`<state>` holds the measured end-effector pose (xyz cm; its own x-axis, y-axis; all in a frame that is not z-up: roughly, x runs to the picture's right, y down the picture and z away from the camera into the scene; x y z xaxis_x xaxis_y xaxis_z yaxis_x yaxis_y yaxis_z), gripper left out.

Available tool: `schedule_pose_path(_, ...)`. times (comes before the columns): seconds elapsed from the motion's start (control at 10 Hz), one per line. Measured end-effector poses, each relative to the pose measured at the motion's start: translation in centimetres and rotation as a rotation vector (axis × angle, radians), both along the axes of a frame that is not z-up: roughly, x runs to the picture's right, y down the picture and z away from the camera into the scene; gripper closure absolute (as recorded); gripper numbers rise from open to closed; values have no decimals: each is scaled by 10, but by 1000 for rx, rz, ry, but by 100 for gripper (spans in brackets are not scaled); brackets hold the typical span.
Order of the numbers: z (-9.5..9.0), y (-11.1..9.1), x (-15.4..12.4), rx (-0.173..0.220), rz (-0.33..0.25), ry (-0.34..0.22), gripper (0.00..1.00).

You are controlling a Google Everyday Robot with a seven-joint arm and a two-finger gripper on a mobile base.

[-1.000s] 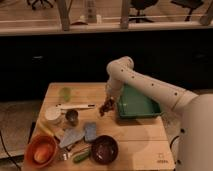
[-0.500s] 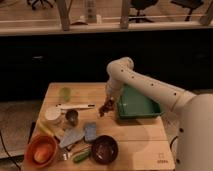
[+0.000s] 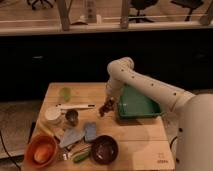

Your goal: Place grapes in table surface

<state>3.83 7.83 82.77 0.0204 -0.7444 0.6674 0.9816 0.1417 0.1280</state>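
Movement since the earlier frames: practically none. Arm, claw and load sit where they sat a second ago, and no item on the worktop (image 3: 135, 137) has shifted.

Item 1, claw (image 3: 105, 107): at mid-worktop, just left of the green tray (image 3: 140, 104), low over the planks. Fingers pressed together, pinching the grapes.

Item 2, grapes (image 3: 104, 109): small dark bunch held at my fingertips, hanging close above bare wood. Whether they touch it, I cannot tell. Not yet released.

Item 3, neighbours: white stick (image 3: 75, 106) lying to the left; small metal cup (image 3: 72, 117) and white cup (image 3: 52, 115) further left; grey-blue pads (image 3: 85, 132) nearer; maroon bowl (image 3: 104, 149) at the near edge; orange bowl (image 3: 42, 150) at the near left corner; pale green piece (image 3: 65, 93) at the far left.

Reading: a held pause over open wood suggests I have reached the drop spot. Remaining, by my judgement: lower the last bit if needed, spread the fingers, lift clear. Risk: berries rolling toward the tray wall or clinging to a finger.
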Motion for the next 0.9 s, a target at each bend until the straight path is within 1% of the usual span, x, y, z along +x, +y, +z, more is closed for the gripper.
schedule_pose_path(0.9, 3, -1, 2, -17, 12, -12, 96)
